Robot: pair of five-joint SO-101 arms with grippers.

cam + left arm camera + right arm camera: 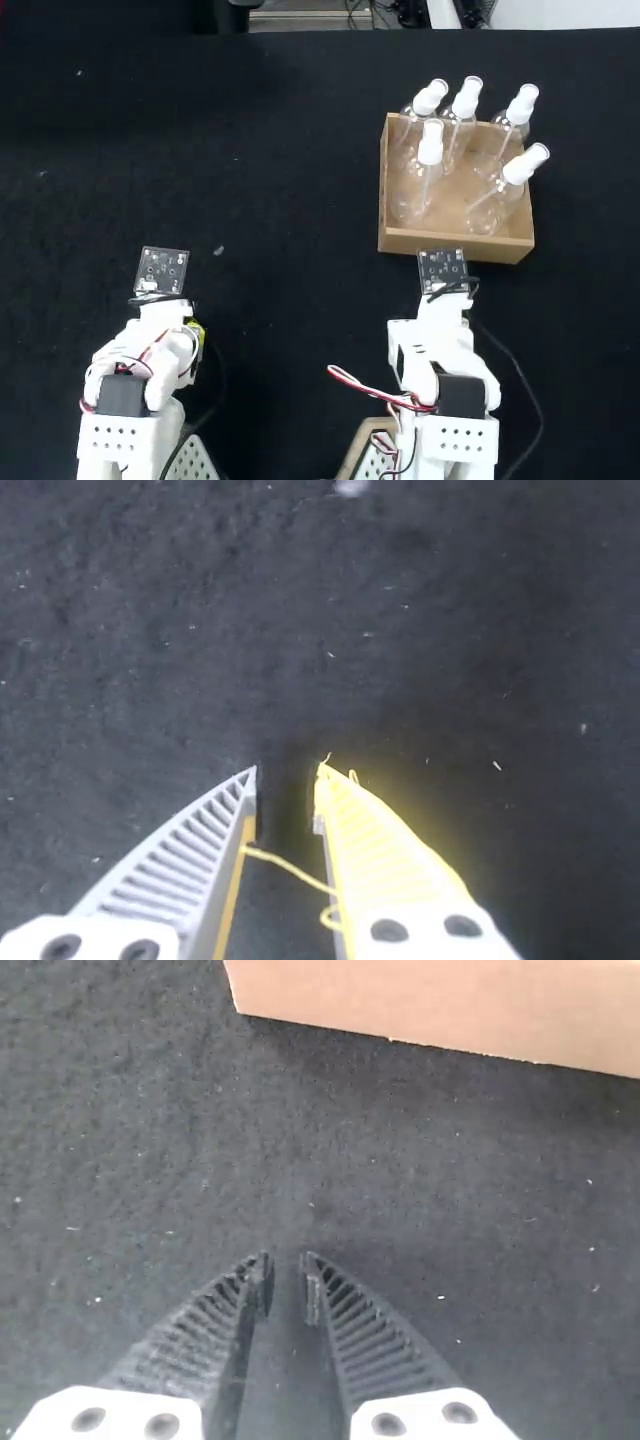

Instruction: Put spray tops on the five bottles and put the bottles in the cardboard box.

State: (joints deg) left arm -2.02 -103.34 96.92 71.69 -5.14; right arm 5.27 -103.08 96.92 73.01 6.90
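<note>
Five clear bottles [425, 182] stand inside the one cardboard box [452, 243], which sits on the right-hand side of the black table [250, 150] as seen from above. Each bottle wears a white spray top [431, 142], five tops in all. Three bottles line the far wall and two stand nearer the front. Just short of the box's near wall is the right arm [440, 345], one of two arms side by side at the table's near edge. Its wrist view shows the right gripper [286, 1265] over bare cloth with the box wall [430, 1000] ahead. Its two dark fingers are drawn almost together, only a slit between the tips, holding nothing. The left arm [150, 345] is well apart from the box. The left gripper [287, 780], one pale finger and one yellow, hangs over the cloth with a narrow gap between its tips, also holding nothing.
</note>
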